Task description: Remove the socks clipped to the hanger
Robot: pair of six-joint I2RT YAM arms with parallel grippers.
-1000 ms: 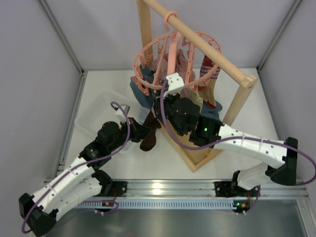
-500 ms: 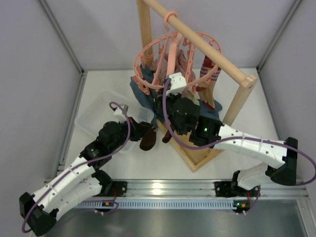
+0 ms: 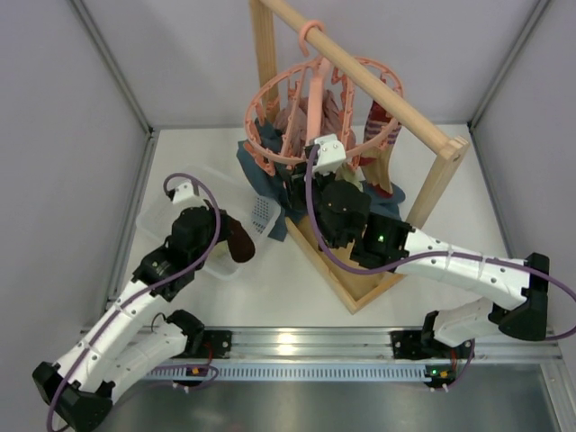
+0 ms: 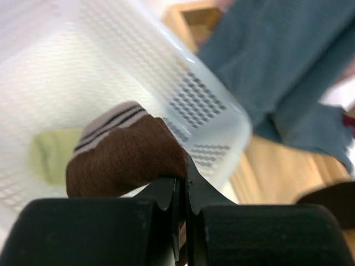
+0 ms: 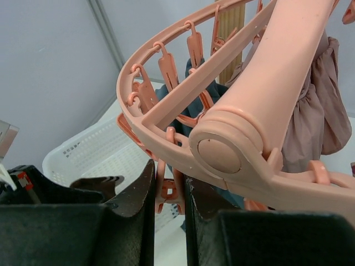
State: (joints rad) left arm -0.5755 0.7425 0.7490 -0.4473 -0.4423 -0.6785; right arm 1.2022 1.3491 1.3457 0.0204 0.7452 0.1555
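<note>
The salmon-pink round hanger (image 3: 270, 99) hangs by its hook from the wooden rail. A dark red striped sock (image 3: 379, 119) is still clipped on its right side. My left gripper (image 3: 225, 234) is shut on the dark brown sock (image 3: 240, 243), whose striped cuff shows in the left wrist view (image 4: 125, 149), held at the jaw tips (image 4: 183, 180) over the white basket. My right gripper (image 3: 301, 180) is at the ring's near edge. In the right wrist view it (image 5: 169, 180) is closed on a pink clip peg (image 5: 168, 193) under the hanger ring (image 5: 166, 119).
The white mesh basket (image 3: 261, 213) lies left of the rack and holds a pale green-cream sock (image 4: 51, 155). A blue-grey cloth (image 3: 256, 175) and a dusty-pink garment (image 5: 316, 116) hang from the hanger. The wooden rack frame (image 3: 432, 184) stands at centre right.
My left gripper has pulled the brown sock left and back, away from the hanger and over the basket. My right gripper has stayed at the ring's pegs.
</note>
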